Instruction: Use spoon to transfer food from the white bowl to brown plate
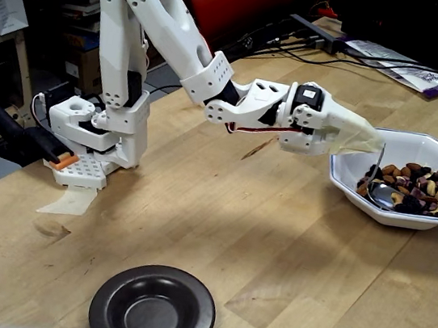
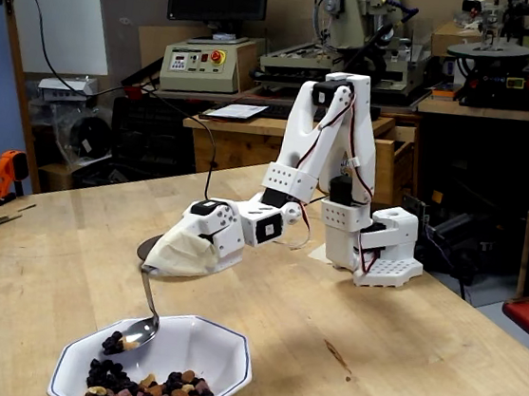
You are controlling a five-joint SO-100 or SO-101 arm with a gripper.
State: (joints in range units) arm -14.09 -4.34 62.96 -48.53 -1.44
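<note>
Scooping step in hand, judged from the pose: white jointed arm (image 1: 179,44) stretched low over the pale wooden butcher-block surface (image 1: 257,243), gripper (image 1: 369,138) wrapped in cream tape or cloth, jaws closed under the wrap, and the slim handle of the shiny silver metal spoon (image 1: 376,186) runs up into the wrap and appears fixed there. Spoon bowl down inside the white octagonal ceramic bowl with the thin dark rim line (image 1: 407,219), held just above the trail mix of brown almonds, pale cashews and dark raisins (image 1: 423,189). In the other fixed view, spoon (image 2: 140,327) hanging steeply from the gripper (image 2: 147,268) over the far-side edge of the white bowl (image 2: 227,361), a few dark pieces sitting on or against the spoon bowl, the rest of the food (image 2: 142,390) heaped toward the front.

Small round glossy dark brown plate (image 1: 153,308) well apart from the bowl, near the front edge in the first fixed view, empty so far.

Next, by judgement: level the spoon before lifting to keep the load, clear the rim, swing across to the plate, then tip.

No readable writing; printed papers (image 1: 396,62) at the back too small to read.
</note>
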